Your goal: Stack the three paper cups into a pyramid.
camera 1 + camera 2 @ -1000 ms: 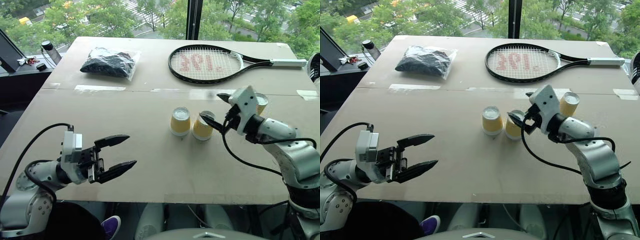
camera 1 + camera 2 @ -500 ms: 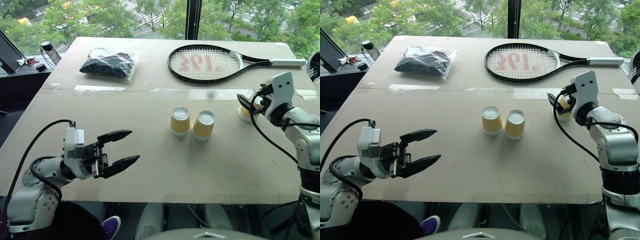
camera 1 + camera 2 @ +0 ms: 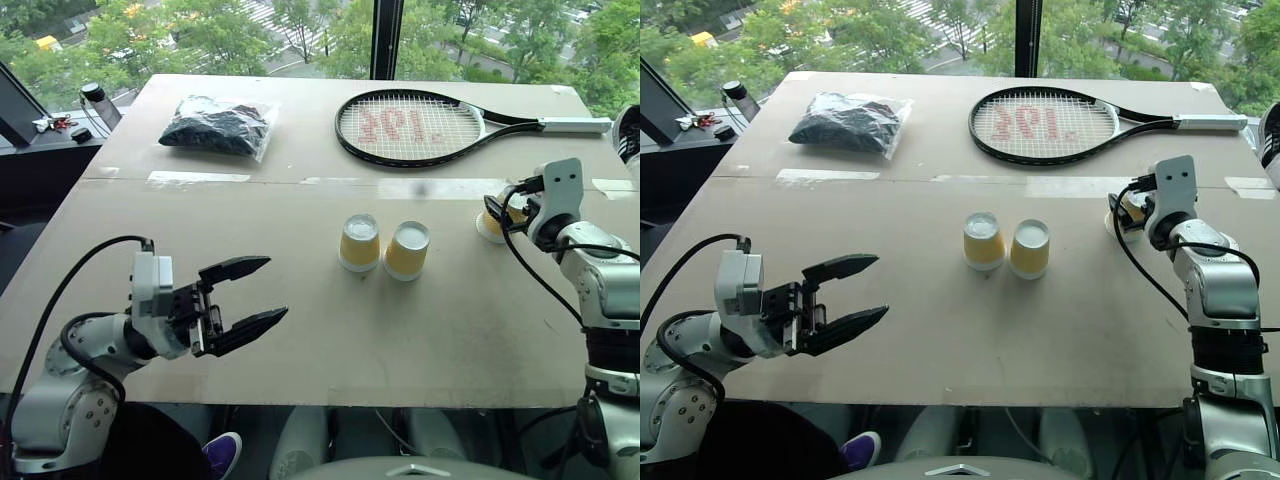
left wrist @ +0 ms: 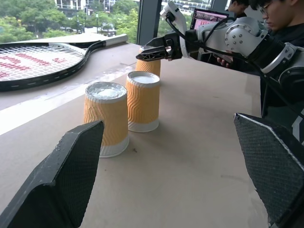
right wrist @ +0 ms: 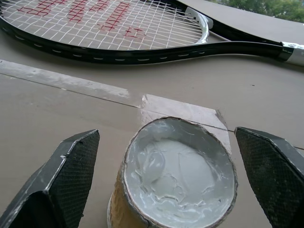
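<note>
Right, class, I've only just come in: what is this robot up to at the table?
It is working with three paper cups, all standing upside down on the table. Two cups stand close together mid-table, nothing stacked on them yet. The right pincer is open around the third cup, which stands apart near the tennis racket, not gripping it. The left pincer hangs open above the table's near edge, holding nothing.

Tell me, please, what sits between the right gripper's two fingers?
The third paper cup stands upside down between the open right gripper fingers, untouched, as the right wrist view shows.
</note>
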You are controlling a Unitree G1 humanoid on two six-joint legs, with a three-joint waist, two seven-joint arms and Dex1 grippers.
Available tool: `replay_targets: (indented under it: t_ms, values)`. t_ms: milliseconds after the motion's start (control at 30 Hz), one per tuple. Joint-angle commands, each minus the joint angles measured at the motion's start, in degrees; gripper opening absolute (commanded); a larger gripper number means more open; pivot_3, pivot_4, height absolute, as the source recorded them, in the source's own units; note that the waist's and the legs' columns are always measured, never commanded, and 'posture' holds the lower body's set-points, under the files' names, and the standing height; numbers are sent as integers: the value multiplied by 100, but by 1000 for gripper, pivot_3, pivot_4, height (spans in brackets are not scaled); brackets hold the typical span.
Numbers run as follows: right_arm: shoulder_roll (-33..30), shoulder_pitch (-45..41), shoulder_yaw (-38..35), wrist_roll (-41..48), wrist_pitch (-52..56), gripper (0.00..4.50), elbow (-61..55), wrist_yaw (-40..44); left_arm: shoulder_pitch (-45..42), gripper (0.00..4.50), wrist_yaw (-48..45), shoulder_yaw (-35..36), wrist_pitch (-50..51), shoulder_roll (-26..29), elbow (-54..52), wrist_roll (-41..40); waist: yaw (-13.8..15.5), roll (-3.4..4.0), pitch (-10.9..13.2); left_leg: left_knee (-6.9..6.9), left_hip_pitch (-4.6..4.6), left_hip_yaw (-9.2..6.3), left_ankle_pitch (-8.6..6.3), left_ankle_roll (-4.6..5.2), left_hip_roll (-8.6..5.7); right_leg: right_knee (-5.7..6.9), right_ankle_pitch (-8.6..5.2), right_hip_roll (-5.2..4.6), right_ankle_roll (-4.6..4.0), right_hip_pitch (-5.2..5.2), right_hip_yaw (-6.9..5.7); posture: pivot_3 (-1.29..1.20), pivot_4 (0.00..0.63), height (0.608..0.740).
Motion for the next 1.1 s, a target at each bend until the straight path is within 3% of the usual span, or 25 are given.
replay_targets:
  t_ms: [33, 67, 233, 267, 367, 533, 633, 733, 1100]
  values:
    - [31, -121, -241, 56, -79, 4487, 1, -71, -71, 4500, 126, 11, 48, 57, -254, -150, 0, 0, 0, 0, 0, 0, 0, 0, 0, 0, 0, 0, 0, 0, 0, 0, 150, 740]
    - [57, -117, -267, 80, -67, 4487, 26, -70, -100, 4500, 153, -6, 66, 59, -260, -153, 0, 0, 0, 0, 0, 0, 0, 0, 0, 0, 0, 1, 0, 0, -1, 0, 150, 740]
    - [107, -29, -338, 143, -27, 2361, 41, -44, -172, 4500, 194, -29, 112, 67, -256, -154, 0, 0, 0, 0, 0, 1, 1, -2, 0, 0, 0, 1, 0, 0, -1, 0, 150, 740]
    - [107, -11, -344, 151, -40, 2193, 27, -30, -180, 4500, 199, -33, 117, 68, -255, -154, 0, 0, 0, 0, 0, 1, 1, -2, 0, 0, 0, 1, 0, 0, -1, 0, 150, 740]
    - [85, -16, -382, 289, -127, 2185, -206, 127, -187, 4500, 211, -36, 140, 72, -267, -164, 0, 0, 0, 0, 0, 1, 1, -2, 0, 0, 0, 1, 0, 0, -1, 0, 150, 740]
    - [4, -356, -259, 1363, 394, 2185, -1400, 947, -123, 4500, 198, -31, -68, -15, -189, 36, -20, 9, 5, -3, 0, 3, -1, 1, 3, 2, 0, 3, 0, -4, 3, 0, 150, 740]
    - [-63, -635, -57, 1853, 826, 2185, -1927, 1208, -146, 4500, 275, -20, -423, -188, -55, 304, -1, 9, 4, -2, 0, -2, -12, 21, 5, 0, 0, 2, 0, -2, -1, 0, 150, 740]
    - [-187, -1175, 476, 2241, 1413, 2185, -2336, 1483, 78, 4500, -46, 137, -368, -226, 148, 7, -21, 9, 4, -1, 0, 0, -13, 21, 4, 1, 0, 0, 0, -4, 0, 0, 150, 740]
    - [-590, -1546, 1353, 2209, 1570, 2185, -2599, 1876, 810, 4500, -943, 837, -824, -372, 648, -297, -6, 4, 2, 3, -7, -10, -14, 23, 2, -5, 0, -13, -1, -4, 3, 0, 150, 740]
